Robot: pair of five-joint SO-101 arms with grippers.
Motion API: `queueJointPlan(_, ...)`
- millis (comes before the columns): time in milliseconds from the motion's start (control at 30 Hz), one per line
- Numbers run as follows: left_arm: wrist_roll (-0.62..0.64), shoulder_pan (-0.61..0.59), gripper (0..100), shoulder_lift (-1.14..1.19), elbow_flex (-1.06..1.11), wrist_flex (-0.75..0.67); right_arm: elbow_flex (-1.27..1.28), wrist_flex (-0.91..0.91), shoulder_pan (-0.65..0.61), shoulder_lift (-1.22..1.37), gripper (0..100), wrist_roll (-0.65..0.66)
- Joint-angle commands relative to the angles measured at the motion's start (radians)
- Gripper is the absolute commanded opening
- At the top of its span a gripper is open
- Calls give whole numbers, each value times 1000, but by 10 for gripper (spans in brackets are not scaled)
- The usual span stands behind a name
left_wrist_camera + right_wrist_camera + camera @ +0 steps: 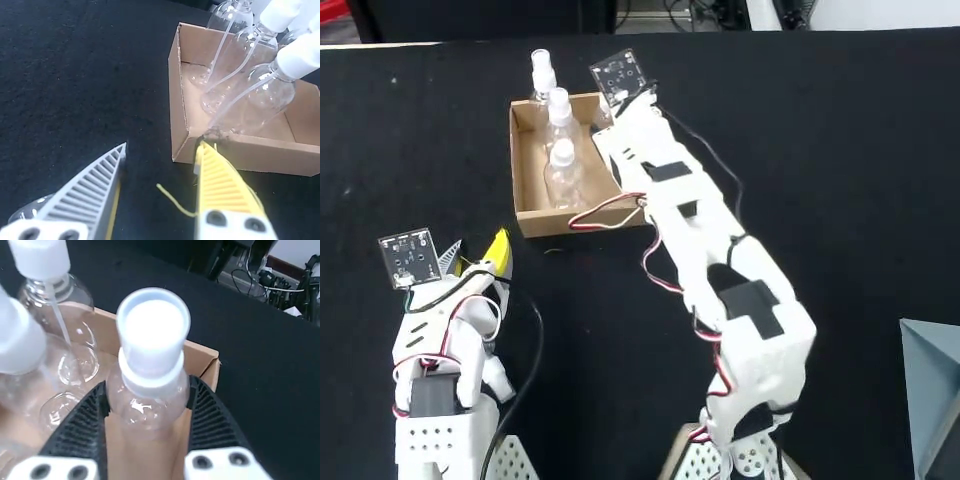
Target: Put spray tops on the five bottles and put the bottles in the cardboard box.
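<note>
Right gripper [147,386] — jaws clamped on the shoulder of an upright bottle [149,407], spray top [153,327] fitted, at the 2 o'clock corner of the box [206,359]. Other topped bottles [563,168] stand inside. Left gripper [162,146] — jaws partly open, holding nothing, over the table [75,75]; box at its 1 o'clock.

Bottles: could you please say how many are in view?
4. In the cardboard box: far bottle, middle bottle, near bottle. The right gripper holds the fourth bottle at the box's corner. Another may be hidden.
</note>
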Motion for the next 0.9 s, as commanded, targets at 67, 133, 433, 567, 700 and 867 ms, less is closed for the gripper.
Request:
queueJointPlan(67, -11, -10, 209, -12, 24, 6, -124, -23, 63, 36, 53, -11)
queueJointPlan(133, -11, -10, 209, -12, 24, 6, -130, -20, 71, 50, 53, -11)
queueJointPlan(433, -11, -10, 211, -12, 24, 6, -125, -18, 71, 59, 54, -11)
queueJointPlan(567, -11, -10, 211, -12, 24, 6, -125, -18, 71, 61, 54, -11)
queueJointPlan(700, -11, -7, 211, -12, 24, 6, -125, -17, 69, 61, 77, -11)
queueJointPlan(867, -11, -8, 211, -12, 24, 6, -133, 31, 64, 61, 152, -11)
